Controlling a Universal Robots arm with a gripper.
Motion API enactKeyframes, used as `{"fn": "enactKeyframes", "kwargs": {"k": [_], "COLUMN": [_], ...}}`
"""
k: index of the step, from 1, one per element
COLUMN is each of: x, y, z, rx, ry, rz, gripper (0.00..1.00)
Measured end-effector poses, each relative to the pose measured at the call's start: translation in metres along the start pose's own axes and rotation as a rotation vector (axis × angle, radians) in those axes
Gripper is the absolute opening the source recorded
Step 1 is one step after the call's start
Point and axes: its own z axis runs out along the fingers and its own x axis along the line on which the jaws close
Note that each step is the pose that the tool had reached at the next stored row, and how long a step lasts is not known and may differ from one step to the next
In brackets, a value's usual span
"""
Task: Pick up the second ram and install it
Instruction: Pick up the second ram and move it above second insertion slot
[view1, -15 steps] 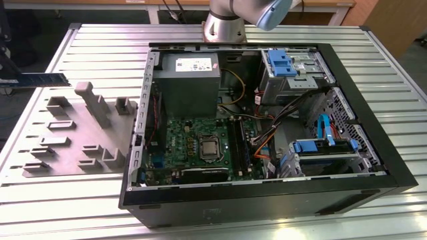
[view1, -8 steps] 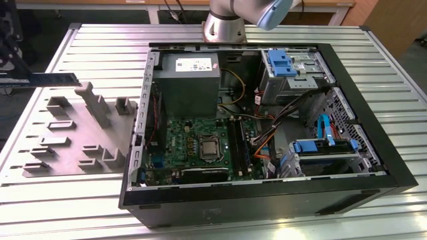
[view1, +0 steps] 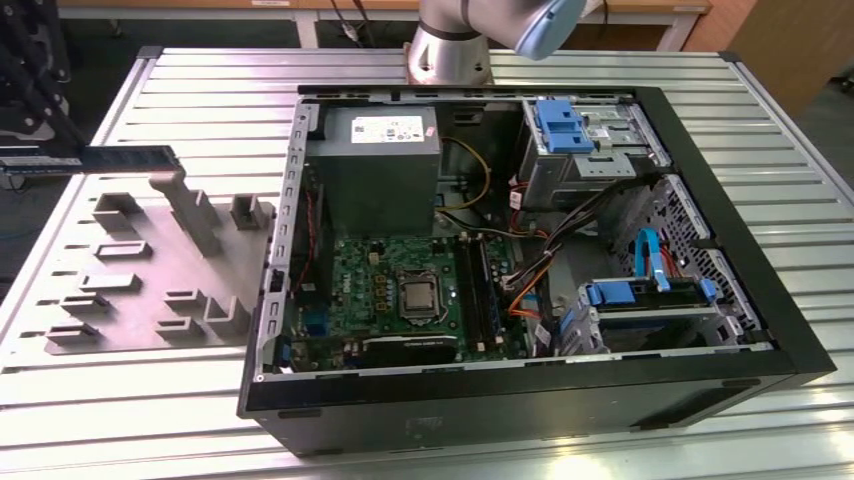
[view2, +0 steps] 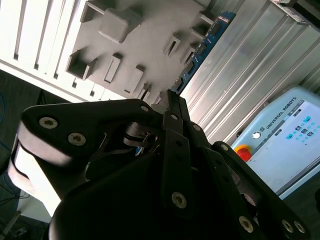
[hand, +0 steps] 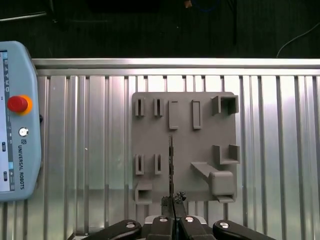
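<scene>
Claw (hand: 173, 201): pinching slim dark-blue RAM stick (view2: 202, 47) near its middle.
Handling: prob light, stiff, fragile; grip board edges.

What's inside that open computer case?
A green motherboard, a grey power supply, cables and blue drive brackets. The drive cages cover whatever sits beneath them.

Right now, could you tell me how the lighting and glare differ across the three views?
Exterior view: the table slats glare pale, while the computer case interior sits in shade. Second wrist view: the gripper is a dark mass against bright slats. First wrist view: streaky reflections on the table, with the floor beyond black.
</scene>
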Motion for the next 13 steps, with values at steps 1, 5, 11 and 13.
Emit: {"fn": "enactKeyframes", "kwargs": {"k": [1,5,11,13], "x": [-0.0001,-0.0002,-0.0006,-0.0007], "y": [-0.0019,-0.0098,-0.0214,-0.0255], "z": [-0.0001,-0.0004,-0.001,-0.0011], "rx": [-0.0001,0.0,-0.0001,0.0], "ry": [0.0001,0.0,0.0001,0.0], "rz": [0.0,0.0,0.0,0.0], "gripper": [0.11,0.11,0.11,0.11]}}
